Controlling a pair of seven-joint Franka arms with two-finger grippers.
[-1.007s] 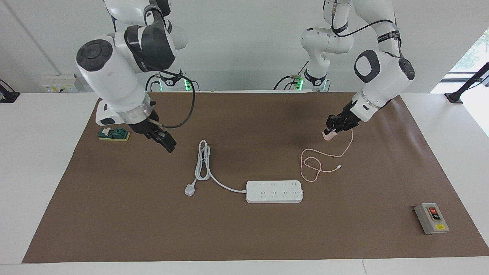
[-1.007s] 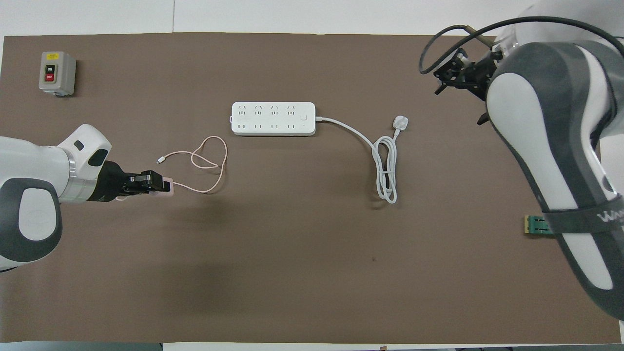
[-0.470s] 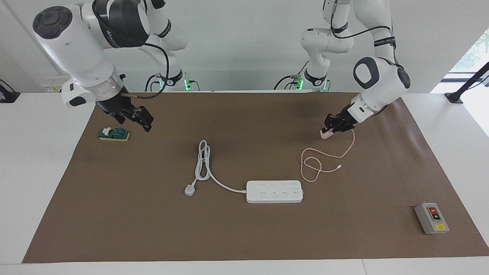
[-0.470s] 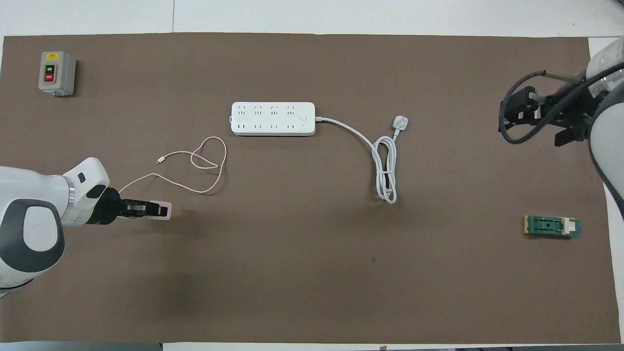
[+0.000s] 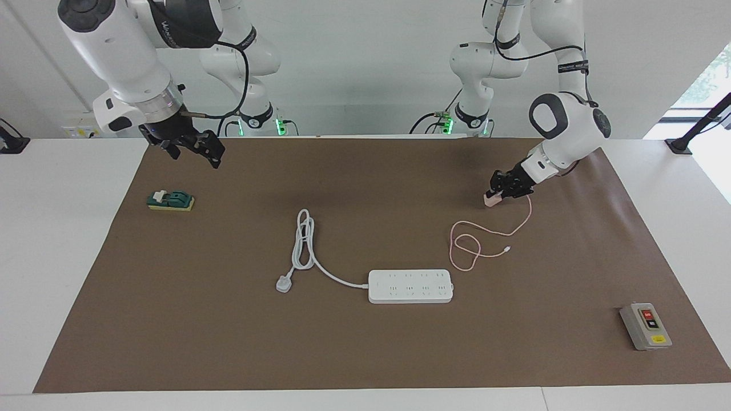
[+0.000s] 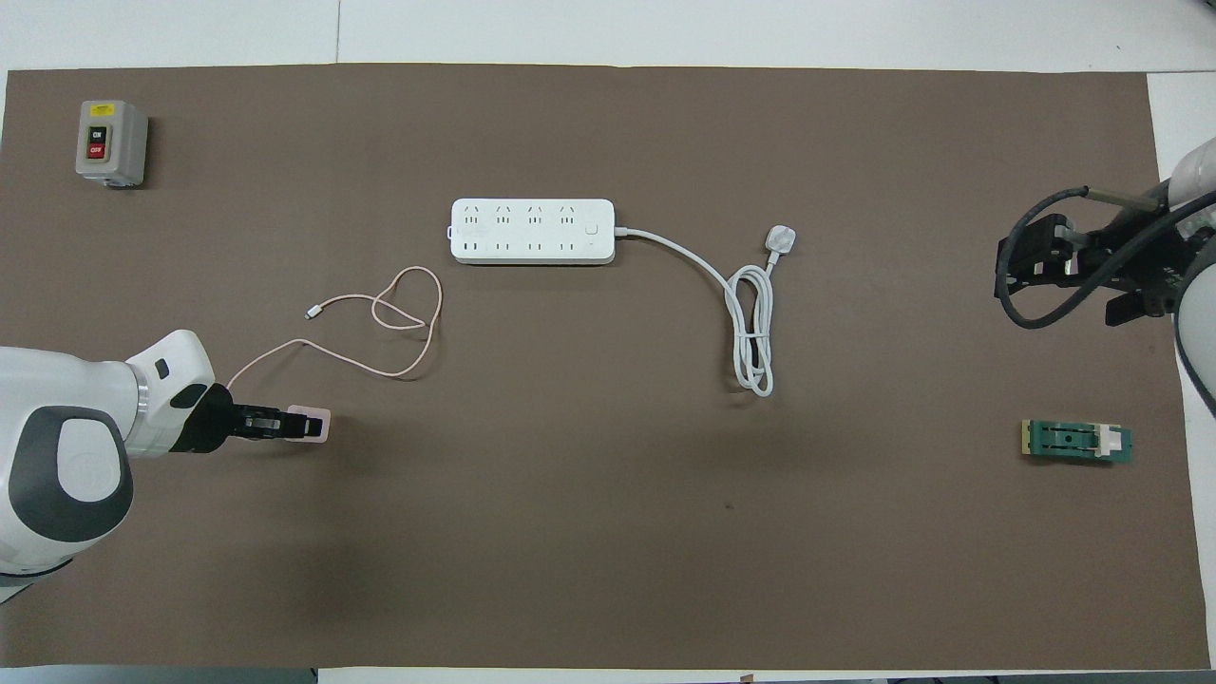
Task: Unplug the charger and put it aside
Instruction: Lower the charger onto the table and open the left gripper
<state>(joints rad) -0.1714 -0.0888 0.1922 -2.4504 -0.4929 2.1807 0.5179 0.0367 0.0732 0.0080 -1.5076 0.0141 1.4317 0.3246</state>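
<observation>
My left gripper (image 5: 495,193) clamped on pink charger (image 5: 490,198), low over brown mat (image 5: 365,354), well apart from power strip (image 5: 410,286); its cable (image 5: 477,240) trails looped between. My right gripper (image 5: 197,149) waits raised; fingers wide open.

One pink charger (image 5: 490,198) with cable, one white power strip (image 5: 410,286) with its cord, one grey switch box (image 5: 645,326) and one green switch block (image 5: 170,201) are counted on the table (image 5: 354,348). Two robot arms are seen.
</observation>
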